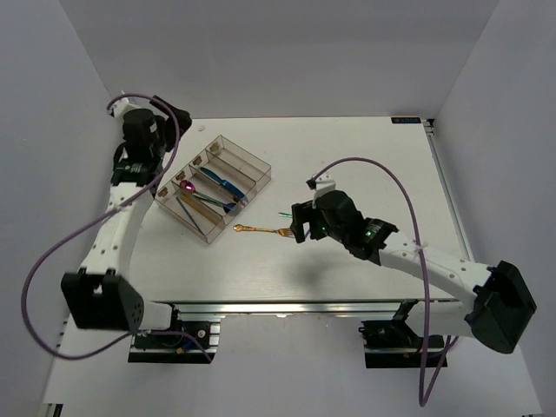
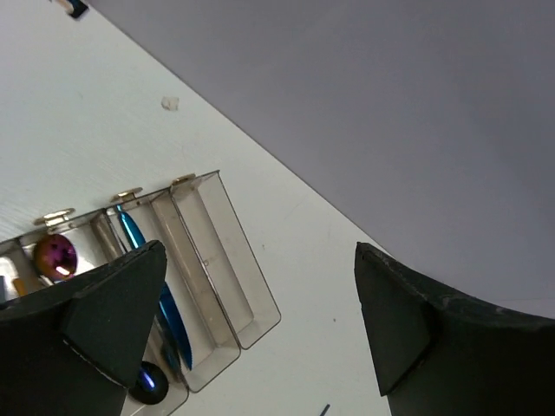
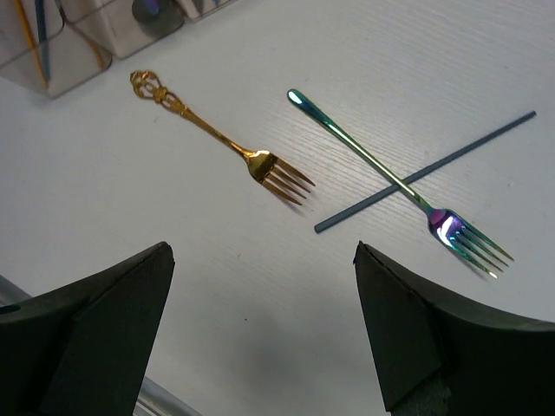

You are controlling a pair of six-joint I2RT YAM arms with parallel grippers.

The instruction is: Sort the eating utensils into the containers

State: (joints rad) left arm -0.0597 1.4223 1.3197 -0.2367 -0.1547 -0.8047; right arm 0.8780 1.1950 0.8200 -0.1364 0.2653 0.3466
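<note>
The clear organiser tray (image 1: 261, 170) lies at the left of the table. It holds a blue knife (image 2: 171, 316), a purple spoon (image 2: 55, 256) and other utensils. My left gripper (image 1: 177, 117) hangs open and empty above the tray's far left side. The compartment nearest it in the left wrist view (image 2: 227, 269) is bare. On the table right of the tray lie a gold fork (image 3: 217, 139), an iridescent fork (image 3: 399, 182) and a dark chopstick (image 3: 425, 173) crossed under that fork. My right gripper (image 1: 301, 223) is open and empty, just short of these.
A small white scrap (image 2: 170, 103) lies on the table beyond the tray. White walls close in the table at the back and sides. A black tag (image 1: 405, 120) sits at the back right edge. The metal rail runs along the near edge.
</note>
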